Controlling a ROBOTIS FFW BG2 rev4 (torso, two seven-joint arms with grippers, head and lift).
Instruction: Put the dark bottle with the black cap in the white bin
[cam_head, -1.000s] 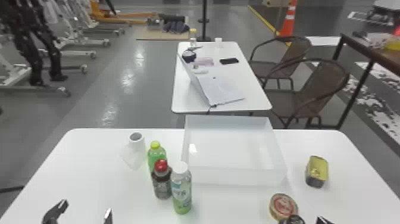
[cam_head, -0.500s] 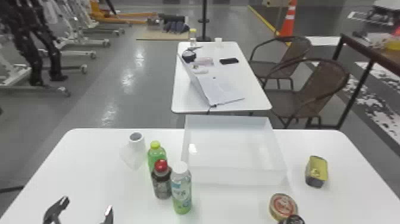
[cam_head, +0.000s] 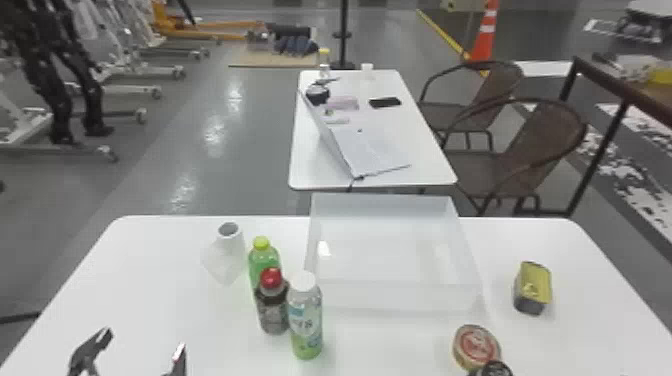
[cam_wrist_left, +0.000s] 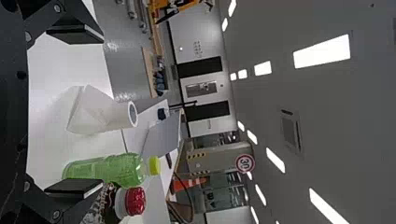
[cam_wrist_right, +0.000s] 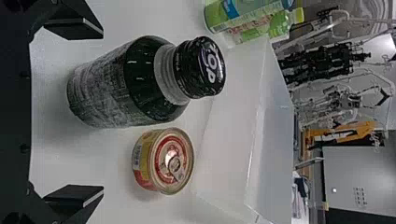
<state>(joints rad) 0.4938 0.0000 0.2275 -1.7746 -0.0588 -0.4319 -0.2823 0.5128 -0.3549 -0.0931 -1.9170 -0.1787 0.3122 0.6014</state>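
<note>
Right gripper (cam_wrist_right: 102, 112) had shifted off its earlier spot by the black cap (cam_wrist_right: 198, 67), low in the head view; left gripper (cam_head: 144, 340) had edged slightly forward over the left part of the desk (cam_head: 190, 325). The dark bottle (cam_wrist_right: 100, 91) had not stirred: its cap sat at the same place by the near edge of the head view, bottle upright on the desk, still outside the white bin (cam_head: 395, 297). Right fingers spread wide, nothing between the pads; in the right wrist view the bottle stood ahead of them, across the opening and nearer one finger. Left fingers also apart and empty. Read the right arm's shift as lining up for the grasp, the pick itself not yet made. Next move likely called for centring on the bottle's body, going forward until the pads flanked it, then closing, lifting clear of the bin's near wall and lowering in. Main hazard: the round tin (cam_wrist_right: 163, 161), near the bottle on the bin side, which a finger could nudge or trap. Body looked broad, so an off-centre approach might push or tip it. Left arm appeared to have no part in this step.
</note>
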